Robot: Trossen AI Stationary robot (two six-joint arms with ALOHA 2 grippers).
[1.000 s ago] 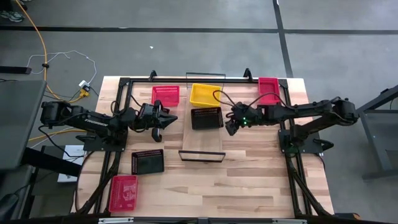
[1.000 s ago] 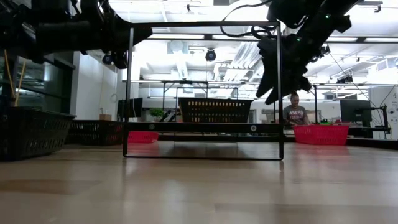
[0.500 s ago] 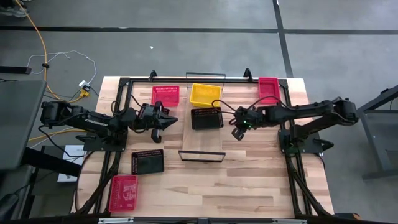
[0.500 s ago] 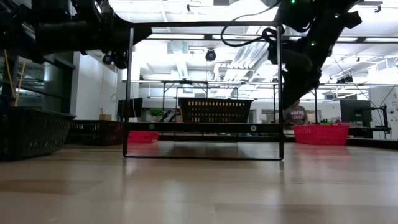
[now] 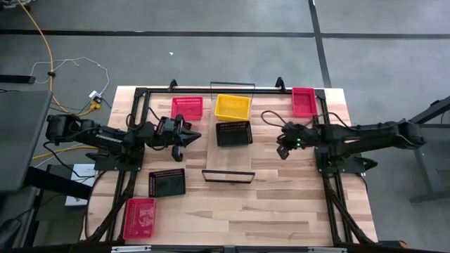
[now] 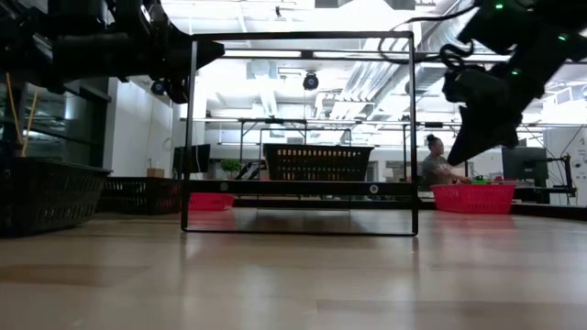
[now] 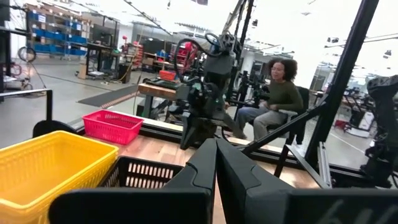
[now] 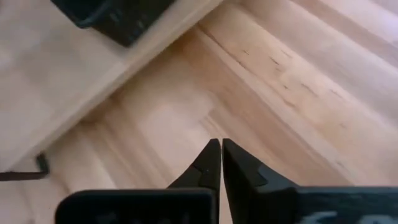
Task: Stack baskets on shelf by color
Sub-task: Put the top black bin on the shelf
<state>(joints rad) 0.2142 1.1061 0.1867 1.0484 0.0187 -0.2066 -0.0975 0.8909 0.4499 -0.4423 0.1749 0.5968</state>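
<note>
The shelf [image 5: 228, 151] lay mid-table, its long axis running from the far edge toward the near one, a black wire frame [image 6: 300, 133] standing at each short end. On it, toward its far half, sat a black basket [image 5: 233, 133], long side across the plank. Just beyond that, at the shelf's far end, sat a yellow basket [image 5: 233, 107], turned the same way.

Left of the shelf, near the far edge, was a pink-red basket [image 5: 187, 107]. Another pink-red one [image 5: 304, 100] sat right of the shelf at the far corner. Near the shelf's near end, to its left, lay a second black basket [image 5: 167, 182], and farther toward the near edge a third pink-red one [image 5: 139, 217] standing with its long axis front to back. No writing on any of them could be read.

The left gripper [image 5: 184, 135] hung just left of the shelf, fingers [image 7: 214, 163] pressed together, holding nothing. The right gripper [image 5: 283, 150] hung to the right of the shelf, apart from it, over bare table [image 8: 292, 93]; its fingers [image 8: 219, 163] were together too, and empty.

Beyond the table a person [image 7: 275, 99] sat in the room.
</note>
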